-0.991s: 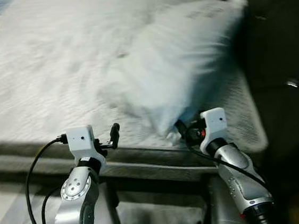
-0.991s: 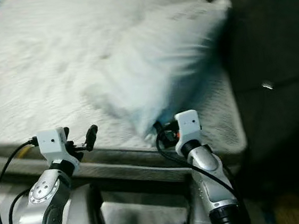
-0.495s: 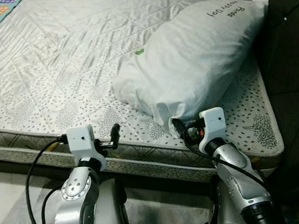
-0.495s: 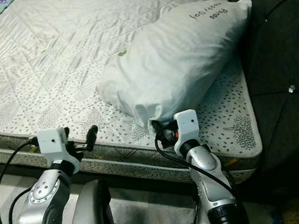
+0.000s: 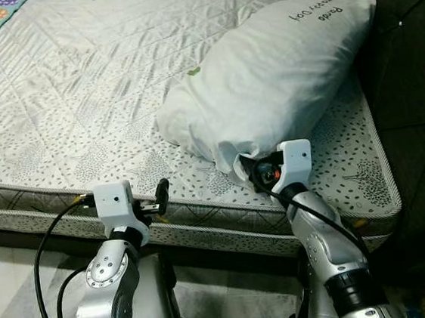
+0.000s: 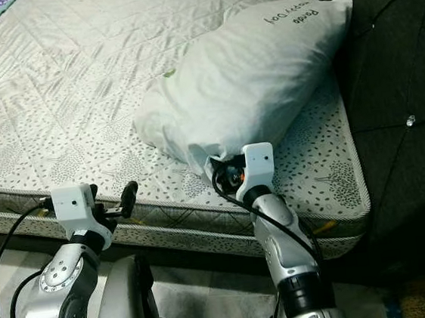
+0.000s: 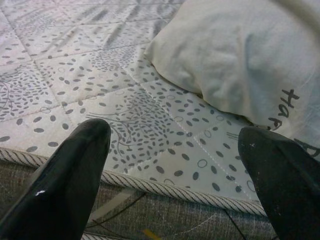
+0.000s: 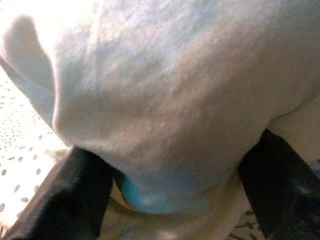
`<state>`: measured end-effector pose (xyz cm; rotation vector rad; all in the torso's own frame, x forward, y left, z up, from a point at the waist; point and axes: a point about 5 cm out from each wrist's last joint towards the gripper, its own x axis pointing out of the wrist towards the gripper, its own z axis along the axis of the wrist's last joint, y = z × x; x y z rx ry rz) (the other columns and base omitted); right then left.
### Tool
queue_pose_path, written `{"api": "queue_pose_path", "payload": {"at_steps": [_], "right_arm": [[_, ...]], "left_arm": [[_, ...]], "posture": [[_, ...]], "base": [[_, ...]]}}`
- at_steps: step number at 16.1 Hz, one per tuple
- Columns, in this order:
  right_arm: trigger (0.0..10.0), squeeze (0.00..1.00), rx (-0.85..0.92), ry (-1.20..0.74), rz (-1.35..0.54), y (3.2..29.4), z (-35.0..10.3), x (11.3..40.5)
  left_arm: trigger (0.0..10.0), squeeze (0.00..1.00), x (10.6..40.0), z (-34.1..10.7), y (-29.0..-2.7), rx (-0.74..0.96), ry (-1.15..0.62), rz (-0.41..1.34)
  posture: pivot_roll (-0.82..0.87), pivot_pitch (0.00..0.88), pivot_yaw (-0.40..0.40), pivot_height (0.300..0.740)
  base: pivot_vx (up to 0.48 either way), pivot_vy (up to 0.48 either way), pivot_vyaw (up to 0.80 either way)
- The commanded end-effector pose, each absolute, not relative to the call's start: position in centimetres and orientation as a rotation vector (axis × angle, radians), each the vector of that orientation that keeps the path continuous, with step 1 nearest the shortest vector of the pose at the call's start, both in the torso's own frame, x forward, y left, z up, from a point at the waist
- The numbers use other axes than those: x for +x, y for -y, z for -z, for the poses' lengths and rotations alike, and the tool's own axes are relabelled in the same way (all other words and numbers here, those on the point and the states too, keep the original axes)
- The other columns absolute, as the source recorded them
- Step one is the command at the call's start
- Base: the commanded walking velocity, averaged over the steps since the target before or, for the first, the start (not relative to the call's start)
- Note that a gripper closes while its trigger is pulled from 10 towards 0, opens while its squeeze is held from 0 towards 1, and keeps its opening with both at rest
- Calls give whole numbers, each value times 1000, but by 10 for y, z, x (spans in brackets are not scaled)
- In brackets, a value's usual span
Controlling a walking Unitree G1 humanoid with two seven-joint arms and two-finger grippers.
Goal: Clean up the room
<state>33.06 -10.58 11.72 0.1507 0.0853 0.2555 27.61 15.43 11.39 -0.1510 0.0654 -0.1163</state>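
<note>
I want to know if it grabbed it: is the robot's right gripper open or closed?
Open. The right gripper has its two black fingers spread around the pillow's near corner, not yet pinched.

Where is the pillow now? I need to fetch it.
The pillow lies on the mattress toward the robot's right, beside the dark headboard, its near corner between the right gripper fingers.

Left tool (image 7: 172, 165) spread; right tool (image 8: 175, 185) spread.

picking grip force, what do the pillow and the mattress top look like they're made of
Pillow: soft matte woven fabric, likely cotton, over plump filling; it creases and bulges between the right gripper's open fingers.
Mattress: quilted fabric with a slight sheen, stitched diamonds and a printed leaf pattern, corded edge piping.
</note>
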Motion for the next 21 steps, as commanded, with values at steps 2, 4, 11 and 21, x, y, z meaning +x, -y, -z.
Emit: {"api": "queue_pose_path", "payload": {"at_steps": [2,4,11,21], "right_arm": [[0,0,184,-116,-250,100,-117,336],[0,0,213,-127,-239,101,-115,337],[0,0,221,-94,-214,107,-118,342],[0,0,176,-58,-165,122,-123,352]], "left_arm": [[10000,0,273,-115,-157,-143,-69,113],[10000,0,272,-113,-158,-140,-73,113],[10000,0,272,-112,-154,-181,-63,158],[10000,0,272,-117,-137,-137,-26,271]], "posture": [[87,172,10,493],[87,164,12,493],[84,136,19,493],[63,134,12,493]], "base": [[0,0,0],[0,0,0],[0,0,0],[0,0,0]]}}
